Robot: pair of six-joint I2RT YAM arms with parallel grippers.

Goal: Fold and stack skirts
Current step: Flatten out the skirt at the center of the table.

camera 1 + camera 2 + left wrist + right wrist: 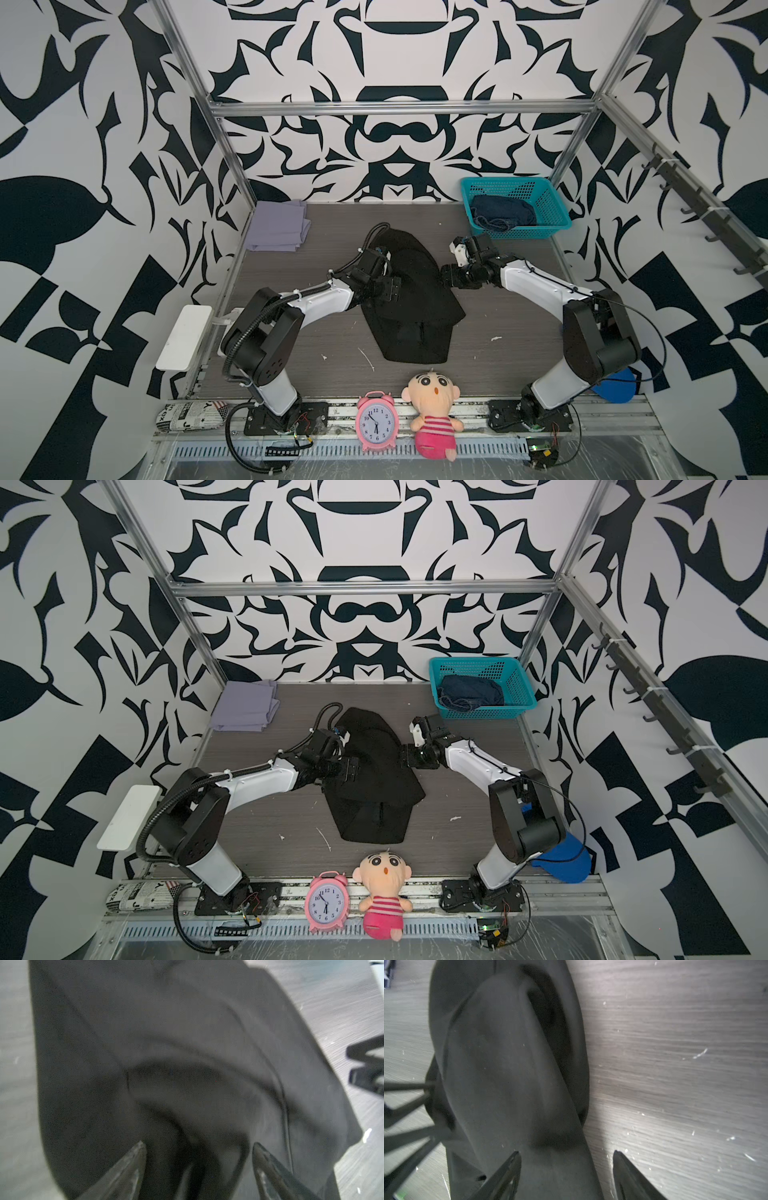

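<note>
Lying folded at the table's upper left is the lavender skirt. Left of centre, the left tool hovers, jaws apart, over the black skirt, which sprawls mid-table. The right tool, likewise spread wide and gripping nothing, straddles its right edge. At upper right, the denim skirt sits crumpled in the teal basket.

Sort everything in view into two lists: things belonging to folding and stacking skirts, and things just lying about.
For the job: folded lavender-purple cloth skirt; black cloth skirt, spread mid-table; dark blue denim skirt, bunched up; teal plastic mesh basket holding the denim.
Lying about: round pink alarm clock; plush doll in pink stripes; royal-blue cloth; newspaper-print roll.
</note>
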